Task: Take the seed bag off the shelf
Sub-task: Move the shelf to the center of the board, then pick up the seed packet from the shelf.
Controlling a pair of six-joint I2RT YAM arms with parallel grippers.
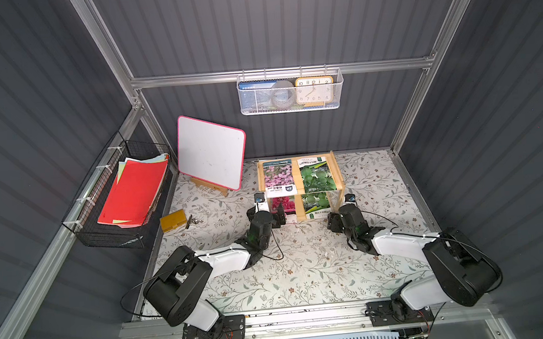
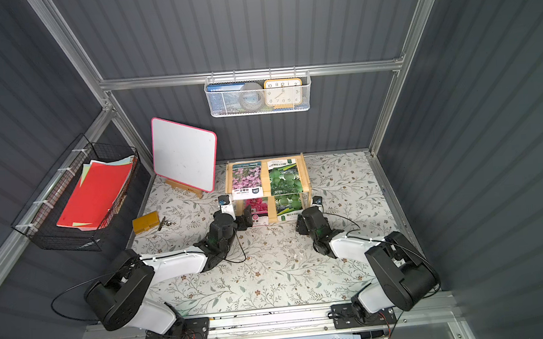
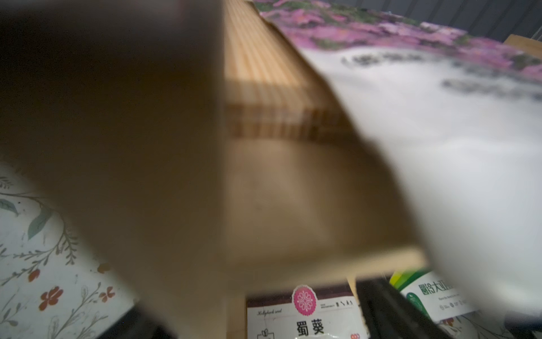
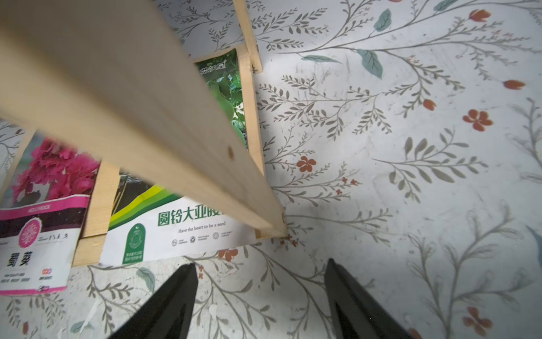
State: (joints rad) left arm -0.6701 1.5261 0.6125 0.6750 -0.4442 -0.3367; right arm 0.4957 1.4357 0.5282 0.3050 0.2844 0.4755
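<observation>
The left gripper (image 1: 268, 217), jaws wide and empty, sits at the near left corner of the shelf (image 1: 338, 170). The pink-flower seed bag (image 1: 279, 176) lies on the top tier's left half, overhanging the near edge. The right gripper (image 4: 260, 262), wide and empty, hangs by the near right corner.

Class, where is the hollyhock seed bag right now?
In a top view the hollyhock bag lies on the lower tier of the shelf, on the left arm's side, beside the lower green seed bag, its white end poking out the front.
</observation>
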